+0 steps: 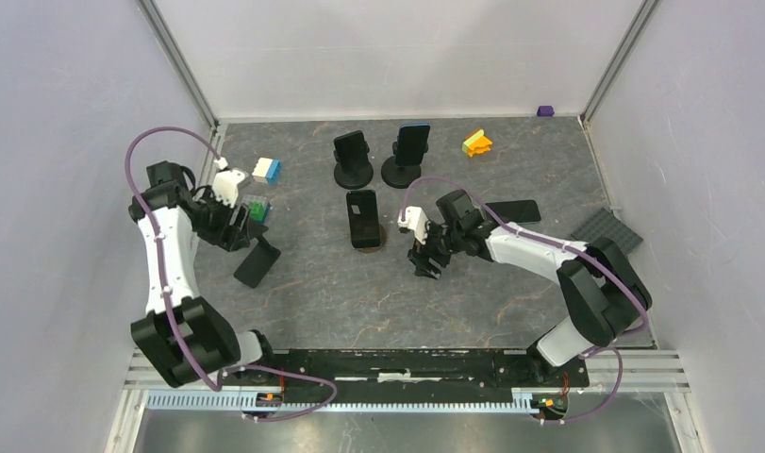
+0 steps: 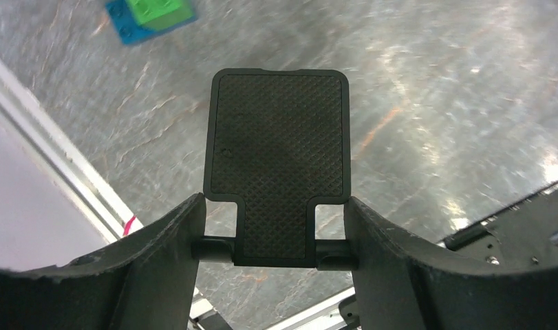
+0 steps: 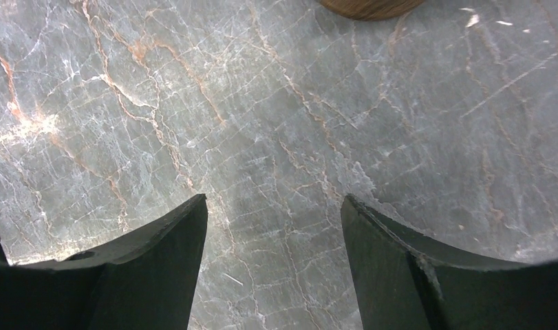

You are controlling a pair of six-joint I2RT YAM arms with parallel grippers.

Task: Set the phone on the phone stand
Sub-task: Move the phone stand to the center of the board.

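Pale lilac walls (image 1: 58,94) enclose a grey, marble-veined tabletop (image 1: 340,293), evenly lit.

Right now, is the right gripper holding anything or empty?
Empty and open: the right gripper has its jaws apart, with only bare table between them.

I can't make out a single word, brand, number or sign from where I stand. The black textured plate (image 2: 279,158) over at nine o'clock carries only a fine diamond pattern and one small round dimple. The two upright phones (image 1: 352,146) toward twelve o'clock are too small and dark to read anything off.
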